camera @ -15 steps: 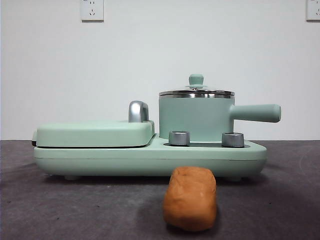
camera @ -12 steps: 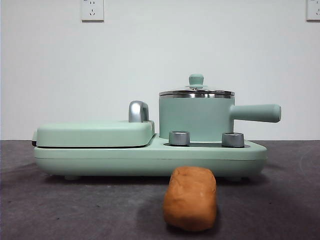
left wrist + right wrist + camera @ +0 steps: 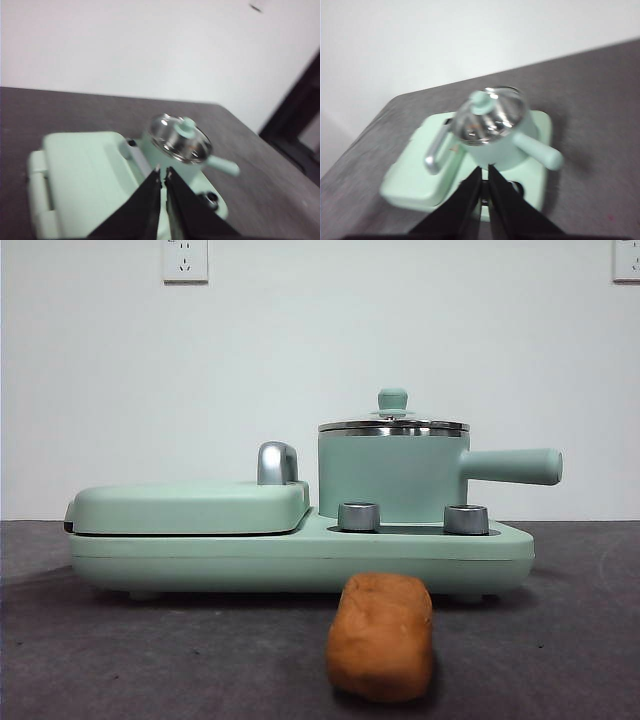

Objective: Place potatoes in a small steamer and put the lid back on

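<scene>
Potato (image 3: 381, 636) lies on the dark bench (image 3: 150, 660), nearest the front camera, just in front of the green cooker base (image 3: 300, 558) and apart from it. Steamer (image 3: 392, 475) sits on the base behind two steel knobs (image 3: 359, 516); its handle (image 3: 510, 466) points sideways. Lid (image 3: 393, 423) on the steamer, knob up. Flat griddle (image 3: 190, 506) beside it, closed, chrome handle (image 3: 277, 462) upright.

Left hand (image 3: 162, 172) hangs above the griddle side, jaws nearly together, only a thin slit between them, holding nothing. Right hand (image 3: 484, 171) hangs above the steamer side, jaws likewise pressed almost together, empty (both wrist views blurred). Neither hand shows in the front view.
</scene>
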`<state>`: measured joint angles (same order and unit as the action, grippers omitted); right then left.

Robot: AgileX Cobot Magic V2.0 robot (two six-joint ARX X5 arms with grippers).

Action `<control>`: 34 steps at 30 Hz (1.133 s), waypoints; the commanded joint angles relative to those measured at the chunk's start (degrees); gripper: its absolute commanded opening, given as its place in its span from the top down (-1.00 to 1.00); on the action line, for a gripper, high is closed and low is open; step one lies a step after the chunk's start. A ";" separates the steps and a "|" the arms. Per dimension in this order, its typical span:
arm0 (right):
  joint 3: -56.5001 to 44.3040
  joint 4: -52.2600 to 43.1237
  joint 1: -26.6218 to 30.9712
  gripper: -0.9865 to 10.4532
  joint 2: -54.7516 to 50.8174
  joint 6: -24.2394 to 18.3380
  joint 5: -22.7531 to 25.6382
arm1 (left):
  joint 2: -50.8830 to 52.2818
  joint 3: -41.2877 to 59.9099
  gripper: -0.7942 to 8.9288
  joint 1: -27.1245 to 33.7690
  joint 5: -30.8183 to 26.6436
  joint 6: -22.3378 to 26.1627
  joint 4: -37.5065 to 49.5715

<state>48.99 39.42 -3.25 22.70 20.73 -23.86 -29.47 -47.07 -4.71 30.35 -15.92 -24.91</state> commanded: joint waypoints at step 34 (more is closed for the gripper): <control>7.80 6.58 0.00 -0.04 3.82 -7.93 -10.60 | -22.95 -18.27 -0.16 -15.08 1.25 10.25 -3.48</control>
<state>56.03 46.22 -3.25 26.15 13.32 -34.44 -51.31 -63.42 -19.27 31.42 -6.81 -29.67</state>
